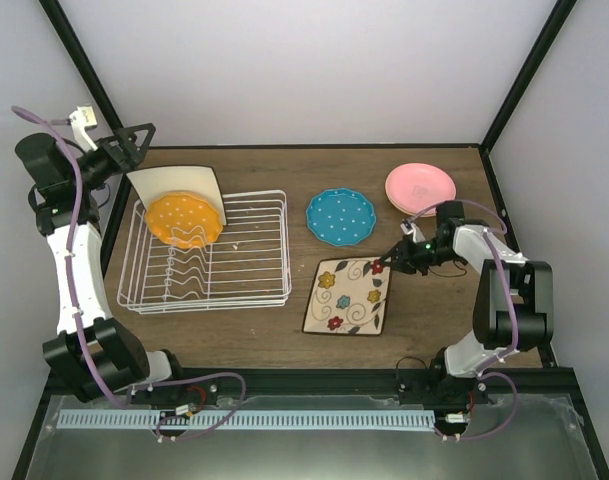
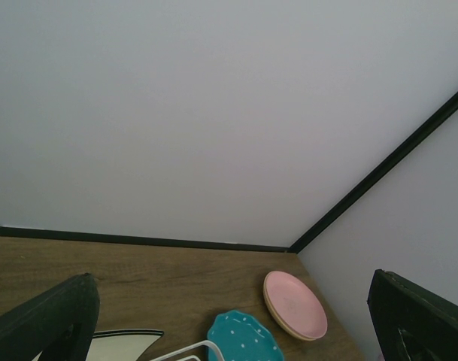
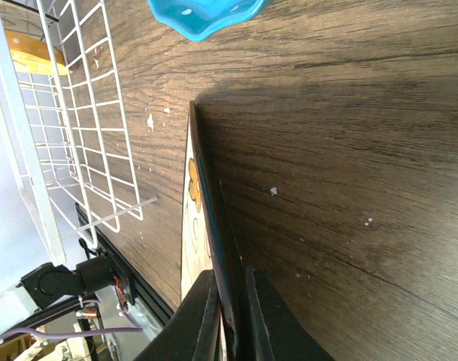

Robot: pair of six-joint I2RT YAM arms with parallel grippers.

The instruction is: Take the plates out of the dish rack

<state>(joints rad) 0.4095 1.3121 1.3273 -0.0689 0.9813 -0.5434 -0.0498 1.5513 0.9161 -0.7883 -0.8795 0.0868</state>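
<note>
The white wire dish rack (image 1: 254, 285) stands on the table's left half. In it a scalloped dotted bright-orange plate (image 1: 184, 219) and a plain square cream plate (image 1: 179, 179) lean at the far left end. My right gripper (image 1: 382, 266) is shut on the corner of the flowered square cream plate (image 1: 347, 296), which lies right of the rack; the right wrist view shows its rim (image 3: 206, 195) between the fingers. A teal plate (image 1: 341, 216) and a pink plate (image 1: 420, 187) on a pale-orange one lie behind. My left gripper (image 1: 137, 135) is open, above the rack's far left corner.
Black frame posts rise at the table's back corners and grey walls close in behind. The table's right edge runs close beside the right arm. The left wrist view shows the teal plate (image 2: 244, 342), the pink plate (image 2: 295, 302) and the back wall.
</note>
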